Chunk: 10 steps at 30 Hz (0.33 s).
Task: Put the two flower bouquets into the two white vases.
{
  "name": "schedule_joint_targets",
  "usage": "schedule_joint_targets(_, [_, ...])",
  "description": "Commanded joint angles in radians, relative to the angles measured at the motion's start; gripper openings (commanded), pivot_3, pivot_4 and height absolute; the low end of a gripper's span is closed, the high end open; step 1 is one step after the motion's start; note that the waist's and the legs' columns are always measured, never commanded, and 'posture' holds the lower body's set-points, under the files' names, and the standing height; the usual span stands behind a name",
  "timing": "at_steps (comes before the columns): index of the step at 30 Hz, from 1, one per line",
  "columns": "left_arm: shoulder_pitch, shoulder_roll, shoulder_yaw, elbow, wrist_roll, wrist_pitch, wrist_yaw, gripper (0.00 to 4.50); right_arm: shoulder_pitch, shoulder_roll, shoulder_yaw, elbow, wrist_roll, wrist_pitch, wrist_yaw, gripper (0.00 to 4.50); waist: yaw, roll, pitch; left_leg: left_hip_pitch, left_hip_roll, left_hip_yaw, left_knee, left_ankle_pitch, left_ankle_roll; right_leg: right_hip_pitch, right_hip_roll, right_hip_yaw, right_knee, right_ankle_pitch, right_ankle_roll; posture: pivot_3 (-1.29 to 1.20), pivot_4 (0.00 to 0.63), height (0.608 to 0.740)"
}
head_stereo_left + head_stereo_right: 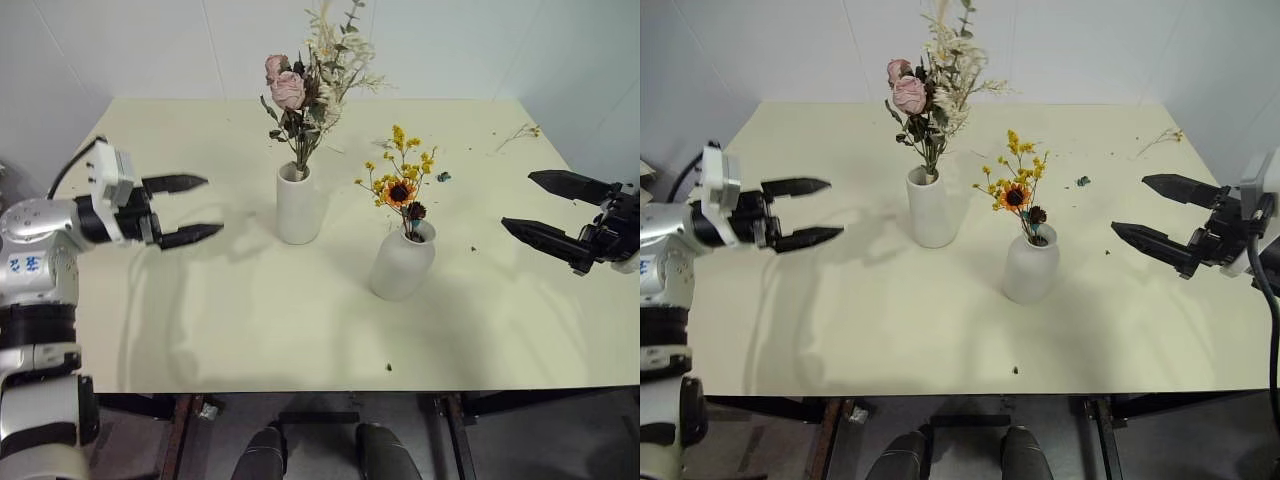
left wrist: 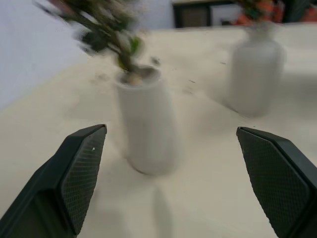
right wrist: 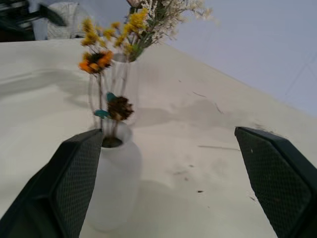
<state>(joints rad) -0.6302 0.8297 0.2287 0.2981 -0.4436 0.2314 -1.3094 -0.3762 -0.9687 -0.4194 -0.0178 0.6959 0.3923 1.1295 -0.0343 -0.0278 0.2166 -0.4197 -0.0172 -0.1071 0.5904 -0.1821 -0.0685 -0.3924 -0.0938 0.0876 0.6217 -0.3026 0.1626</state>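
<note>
The bunch of pink roses with pale grasses (image 1: 305,85) stands upright in the tall straight white vase (image 1: 297,205) near the table's middle. To its right, the smaller yellow bunch with an orange sunflower (image 1: 400,180) stands in the rounded white vase (image 1: 403,262). My left gripper (image 1: 188,210) hangs open and empty to the left of the tall vase, pointing at it. On the far right my right gripper (image 1: 545,207) is open and empty, pointing toward the rounded vase. Both vases appear in the left wrist view, the tall vase (image 2: 148,124) nearer than the rounded vase (image 2: 255,69).
A cream table (image 1: 250,320) carries both vases, with a white wall behind it. A loose twig (image 1: 520,133) lies at the far right corner and a small dark bit (image 1: 443,177) rests near the yellow bunch. A crumb (image 1: 389,367) lies by the front edge.
</note>
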Motion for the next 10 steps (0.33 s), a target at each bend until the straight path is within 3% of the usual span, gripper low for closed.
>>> schedule_joint_targets(1, [0.074, 0.046, 0.048, -0.170, -0.072, 0.102, 0.016, 4.49, -0.064, -0.018, 0.049, 0.132, -0.077, -0.094, 0.077, 4.50, 0.000, 0.000, 0.000, 0.000, 0.000, 0.000, 0.000, 0.000, 0.000, 0.000, 0.000, 0.000, 0.000, 0.000, 0.000, 0.00, 0.150, 0.740])
schedule_joint_targets(10, [0.193, 0.048, 0.111, -0.332, -0.111, 0.162, 0.128, 4.49, -0.252, 0.032, 0.176, 0.454, -0.224, -0.269, 0.182, 4.50, 0.000, 0.000, 0.000, 0.000, 0.002, 0.003, 0.000, 0.000, 0.000, 0.000, 0.000, 0.000, -0.001, 0.000, -0.001, 0.00, 0.150, 0.740])
